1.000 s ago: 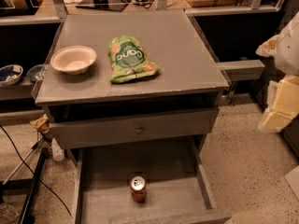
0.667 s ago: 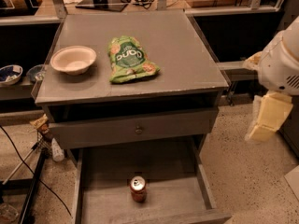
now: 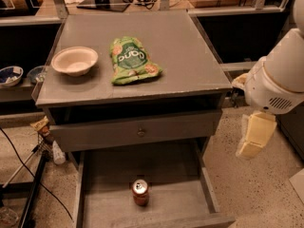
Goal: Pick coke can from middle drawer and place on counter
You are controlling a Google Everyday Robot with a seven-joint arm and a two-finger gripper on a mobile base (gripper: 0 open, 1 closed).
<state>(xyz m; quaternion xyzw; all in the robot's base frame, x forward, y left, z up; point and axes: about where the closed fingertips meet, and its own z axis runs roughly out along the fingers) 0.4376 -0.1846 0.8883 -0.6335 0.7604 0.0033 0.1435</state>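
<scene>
The gripper (image 3: 251,147) – cream, blocky – hangs pointing down from a fat white rounded arm (image 3: 280,75), just off the right edge of the matte grey worktop (image 3: 190,42). Can't tell if it's open or closed. Well down and left of it, 1 coke can (image 3: 140,194) stands upright on the flat grey floor of the pulled-out middle drawer (image 3: 104,205) – red, shiny silver top, lettering unreadable. Up-left of it sit a crinkly green snack bag (image 3: 133,61) and a round cream bowl (image 3: 74,61).

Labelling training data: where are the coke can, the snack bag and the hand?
coke can (image 3: 140,194): camera view, red side wall.
snack bag (image 3: 130,61): camera view, green front.
hand (image 3: 248,150): camera view, fingertip end, right of the middle drawer (image 3: 104,204).
</scene>
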